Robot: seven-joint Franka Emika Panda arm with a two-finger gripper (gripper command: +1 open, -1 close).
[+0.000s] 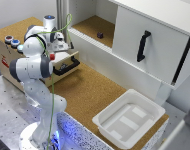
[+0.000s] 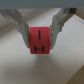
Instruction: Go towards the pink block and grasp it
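Between the two fingers of the gripper, seen from the wrist camera, sits the pink block, a reddish-pink cube with dark markings on its facing side. The fingers reach down on either side of it, and each appears to press against a side face, so the jaws look narrowed to the block's width and closed on it. The block fills the space between them squarely, which suggests the tool was lined up with the cube's flat sides for an even grip. A pale surface lies below the block; whether the block rests on it or hangs just above it cannot be told.

In the exterior view, the white arm bends over a wooden box with a black handle. The gripper and block are visible there near the handle. Well away from the tool, a white tray lies on the cork table, beside a white cabinet.

The grasp looks essentially made.
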